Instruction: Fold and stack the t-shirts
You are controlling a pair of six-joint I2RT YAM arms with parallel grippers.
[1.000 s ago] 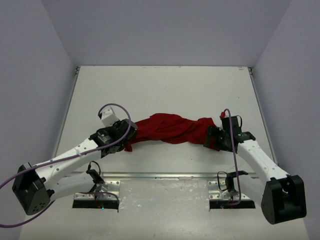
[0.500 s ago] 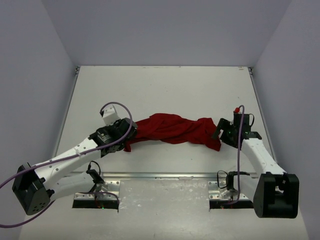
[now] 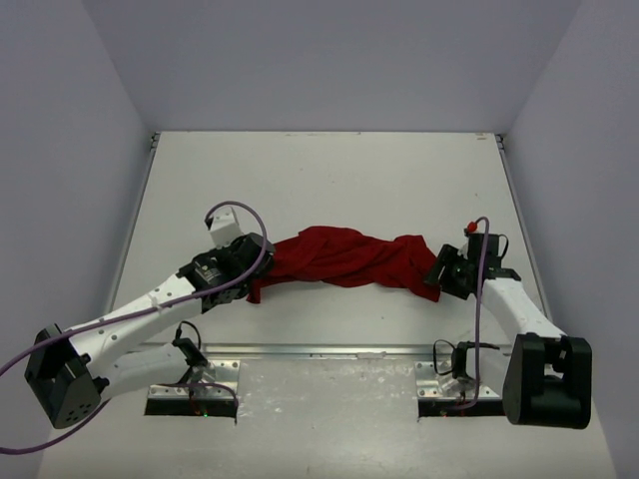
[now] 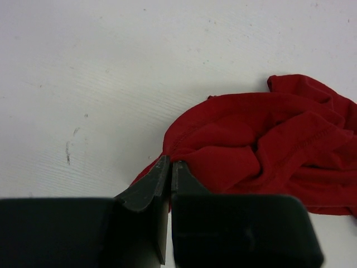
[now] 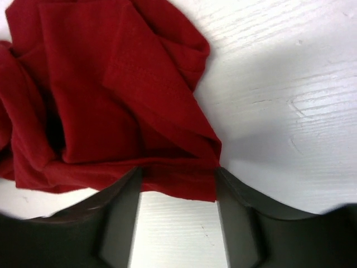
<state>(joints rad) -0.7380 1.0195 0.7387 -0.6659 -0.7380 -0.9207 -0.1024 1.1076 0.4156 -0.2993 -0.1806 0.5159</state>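
- The shirt (image 3: 344, 257) lies bunched mid-table (image 3: 329, 180); the left gripper (image 4: 170, 165), at the shirt's 9 o'clock end, pinches its edge.
- The right gripper (image 5: 177, 172), at 3 o'clock, gapes around the corner; a shallow bite there could slip off.

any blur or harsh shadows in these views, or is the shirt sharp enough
Top external: even, soft light, no glare on the red t-shirt. Left wrist: cloth sharp, the left gripper dark, its detail lost. Right wrist: the right gripper is soft-edged, and a broad grey shadow falls on the table.
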